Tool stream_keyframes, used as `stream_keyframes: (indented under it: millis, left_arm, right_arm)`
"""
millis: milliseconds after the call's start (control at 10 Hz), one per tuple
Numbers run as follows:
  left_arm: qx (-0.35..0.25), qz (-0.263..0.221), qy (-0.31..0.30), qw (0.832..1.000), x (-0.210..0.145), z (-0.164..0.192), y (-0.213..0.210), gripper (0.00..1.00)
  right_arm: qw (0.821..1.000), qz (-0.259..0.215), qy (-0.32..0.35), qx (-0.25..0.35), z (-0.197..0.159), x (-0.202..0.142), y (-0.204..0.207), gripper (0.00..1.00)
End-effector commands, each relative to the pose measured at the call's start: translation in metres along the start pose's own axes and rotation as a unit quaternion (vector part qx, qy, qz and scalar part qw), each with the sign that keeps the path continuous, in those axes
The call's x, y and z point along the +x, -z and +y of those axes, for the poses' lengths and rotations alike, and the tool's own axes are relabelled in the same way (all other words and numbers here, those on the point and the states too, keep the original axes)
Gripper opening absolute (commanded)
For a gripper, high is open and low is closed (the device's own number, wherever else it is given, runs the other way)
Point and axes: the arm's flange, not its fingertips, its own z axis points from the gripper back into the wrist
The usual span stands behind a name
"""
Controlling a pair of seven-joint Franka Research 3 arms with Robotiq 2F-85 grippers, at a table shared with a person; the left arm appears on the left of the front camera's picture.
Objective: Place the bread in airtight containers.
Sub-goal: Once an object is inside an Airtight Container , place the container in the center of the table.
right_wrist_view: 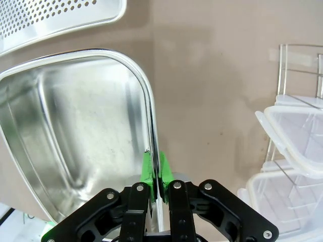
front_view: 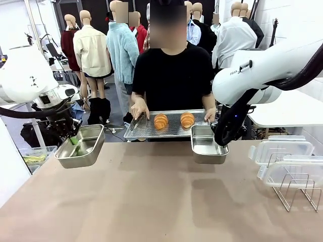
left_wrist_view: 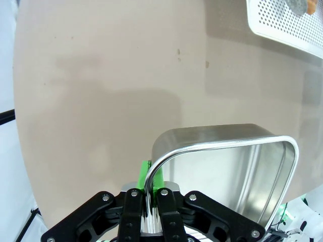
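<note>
Each clamped shut on an empty pan's rim, the left gripper (front_view: 75, 140) and right gripper (front_view: 220, 144) should hold the left pan (front_view: 81, 160) and right pan (front_view: 208, 157) level, close beneath the person's far tray (front_view: 145, 130), where both croissants (front_view: 161, 121) lie.

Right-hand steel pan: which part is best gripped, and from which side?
Probably the thin rim of the right pan, at its side wall, from above, one finger inside, one outside; the body looks too wide. The right gripper is shut there.
</note>
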Motion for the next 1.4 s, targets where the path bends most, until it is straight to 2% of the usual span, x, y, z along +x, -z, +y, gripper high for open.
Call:
stream_keyframes:
  millis: [0,1300]
  left_arm:
    - [-0.002,-0.007,-0.005,1.000,0.0031,-0.0004,-0.0036,0.00]
    - [-0.002,-0.007,-0.005,1.000,0.0031,-0.0004,-0.0036,0.00]
  right_arm:
    - [1.000,-0.001,0.000,0.000,0.0000,-0.0001,-0.0015,0.00]
    - [1.000,-0.001,0.000,0.000,0.0000,-0.0001,-0.0015,0.00]
